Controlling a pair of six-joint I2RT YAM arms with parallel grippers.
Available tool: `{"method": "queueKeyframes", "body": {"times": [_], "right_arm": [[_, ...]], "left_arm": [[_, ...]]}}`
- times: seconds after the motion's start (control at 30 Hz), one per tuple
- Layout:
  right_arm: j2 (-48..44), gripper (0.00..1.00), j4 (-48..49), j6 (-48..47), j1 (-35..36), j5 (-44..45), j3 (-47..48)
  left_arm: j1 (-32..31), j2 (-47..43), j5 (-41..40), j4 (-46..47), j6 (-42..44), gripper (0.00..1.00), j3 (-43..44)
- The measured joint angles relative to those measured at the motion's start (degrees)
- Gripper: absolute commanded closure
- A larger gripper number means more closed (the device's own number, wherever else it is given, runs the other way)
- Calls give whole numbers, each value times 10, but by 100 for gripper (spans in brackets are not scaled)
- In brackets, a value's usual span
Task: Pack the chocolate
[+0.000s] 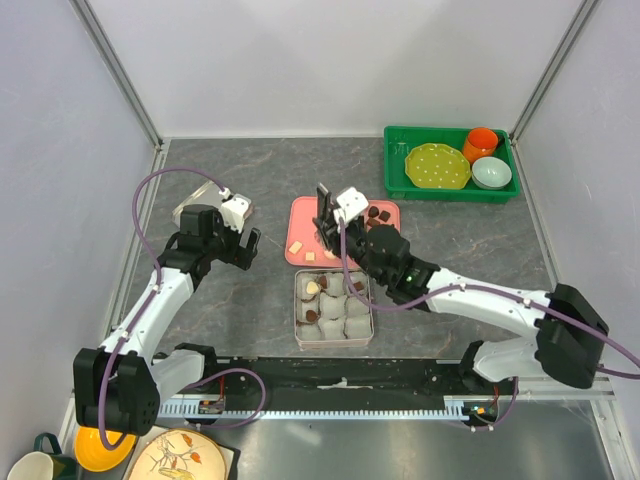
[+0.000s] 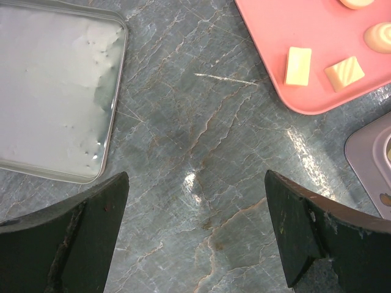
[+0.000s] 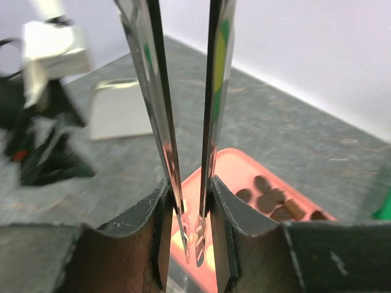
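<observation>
Both of my arms look alike: the left arm (image 1: 160, 292) and the right arm (image 1: 490, 300) have glossy white link shells between chunky black joint housings. 1 purple cable (image 1: 148, 195) runs along the left, and a second purple cable (image 1: 622, 358) along the right. A white camera block (image 1: 237, 207) caps each wrist. The left fingers (image 2: 91, 235) are 2 near-black wedges, their edges scuffed brown and specked white. The right fingers (image 3: 153, 229) are dark too, with curved, pale-worn rims. A small green light (image 1: 409, 272) shows on the right forearm's black housing.
</observation>
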Motion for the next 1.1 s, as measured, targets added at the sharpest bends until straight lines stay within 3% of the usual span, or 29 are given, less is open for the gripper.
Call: {"method": "queueKeyframes", "body": {"times": [0.2,0.43,1.1], "right_arm": [[91,61,30,-5,-63,-13,51],[193,50,41,-3,-106,-43,98],[286,49,60,12,-145,-95,134]], "left_arm": [[0,0,0,0,0,1,0],[0,1,0,0,0,1,0],[0,8,-1,1,0,1,0]]}}
